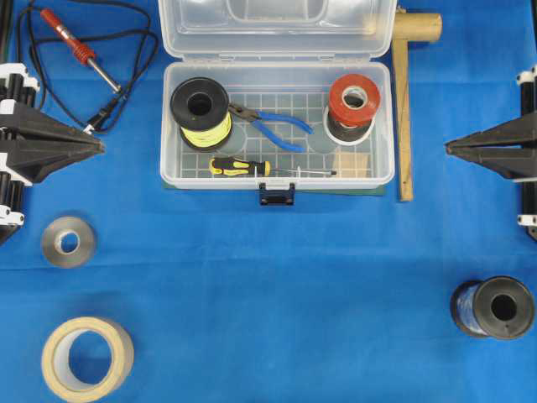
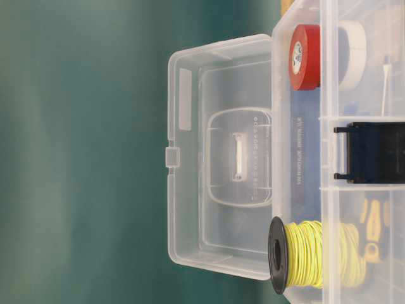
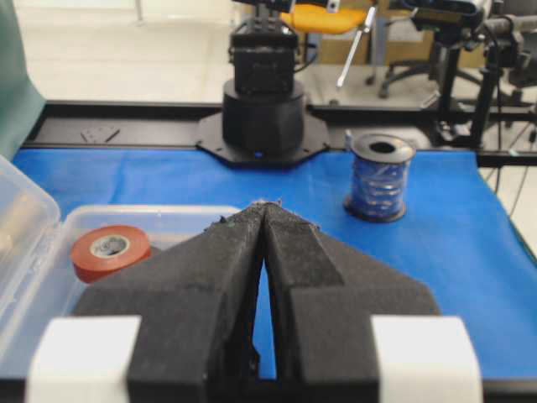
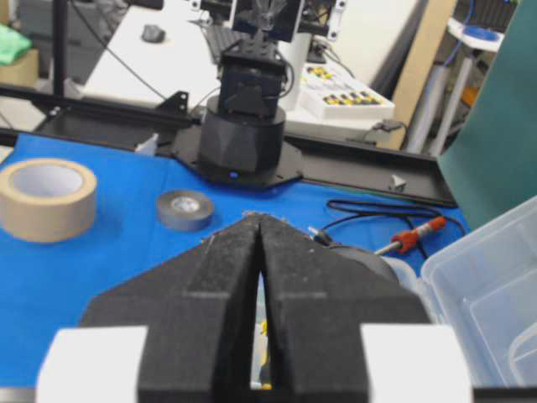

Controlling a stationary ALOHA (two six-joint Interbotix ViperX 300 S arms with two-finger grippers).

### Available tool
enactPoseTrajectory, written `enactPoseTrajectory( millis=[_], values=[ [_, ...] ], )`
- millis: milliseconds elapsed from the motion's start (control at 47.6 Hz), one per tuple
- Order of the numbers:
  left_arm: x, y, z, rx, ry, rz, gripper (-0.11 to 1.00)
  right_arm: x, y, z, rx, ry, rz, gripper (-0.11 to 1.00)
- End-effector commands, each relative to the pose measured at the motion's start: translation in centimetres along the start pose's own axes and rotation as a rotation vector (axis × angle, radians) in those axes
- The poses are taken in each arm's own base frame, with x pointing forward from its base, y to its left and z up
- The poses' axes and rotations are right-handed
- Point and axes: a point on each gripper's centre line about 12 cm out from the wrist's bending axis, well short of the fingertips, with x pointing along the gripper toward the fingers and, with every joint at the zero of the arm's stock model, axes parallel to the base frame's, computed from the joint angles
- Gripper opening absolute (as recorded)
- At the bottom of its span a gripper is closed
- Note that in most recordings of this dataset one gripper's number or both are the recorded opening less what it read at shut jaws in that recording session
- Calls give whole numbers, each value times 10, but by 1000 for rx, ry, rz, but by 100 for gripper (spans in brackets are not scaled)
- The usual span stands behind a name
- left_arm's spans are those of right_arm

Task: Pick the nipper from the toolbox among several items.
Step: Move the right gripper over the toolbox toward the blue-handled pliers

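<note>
1. Both tools sit clenched with nothing between their pads: the left gripper (image 1: pixel 99 147) at the left edge of the overhead view and the right gripper (image 1: pixel 449 148) at the right edge, each well apart from the toolbox (image 1: pixel 172 117); the left wrist view shows its fingers (image 3: pixel 210 285) pressed tip to tip, and the right wrist view shows the same of its fingers (image 4: pixel 205 285).
2. Inside the box the nipper (image 1: pixel 270 126) lies near the middle of the grid floor, dark jaws pointing toward the yellow wire spool (image 1: pixel 201 112) and just beside it, blue handles spreading toward the red tape roll (image 1: pixel 353 98); open floor lies around the handles.
3. Along the front wall lies the screwdriver (image 1: pixel 252 167), near the nipper but apart from it; a small wooden block (image 1: pixel 353 162) sits in the front right corner; the lid (image 1: pixel 277 25) stands open at the back; the latch (image 1: pixel 277 195) hangs at the front rim.
4. On the blue cloth (image 1: pixel 268 294): a soldering iron (image 1: pixel 77 46) with black cord at the back left, a grey tape roll (image 1: pixel 68 242) and a beige tape roll (image 1: pixel 87 356) at the front left, a dark spool (image 1: pixel 492 307) at the front right, a wooden mallet (image 1: pixel 404 101) just right of the box.
5. Wide bare cloth lies between the left gripper and the box walls; the mallet's handle lies between the right gripper and the box.
</note>
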Motion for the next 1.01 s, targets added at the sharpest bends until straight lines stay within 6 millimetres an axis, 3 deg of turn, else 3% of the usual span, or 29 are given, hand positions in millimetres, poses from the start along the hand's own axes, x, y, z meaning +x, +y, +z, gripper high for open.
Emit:
enactPoseTrajectory(
  millis=[0, 252, 588, 672, 861, 924, 987],
  values=[
    [2, 1, 3, -14, -6, 7, 0, 5, -3, 11, -1, -24, -14, 0],
    [3, 1, 2, -16, 0, 8, 0, 41, -36, 11, 17, 225, -152, 0],
    [4, 1, -1, -18, 12, 9, 0, 117, -88, -27, 54, 536, -267, 3],
    [4, 1, -1, -22, 14, 8, 0, 136, -94, -41, 62, 622, -267, 22],
    [5, 1, -3, -26, 18, 10, 0, 172, -108, -78, 45, 824, -259, 77],
    [5, 1, -3, -26, 23, 9, 0, 181, -112, -90, 43, 870, -260, 84],
    [5, 1, -4, -26, 26, 9, 0, 188, -116, -102, 43, 909, -261, 80]
  ],
)
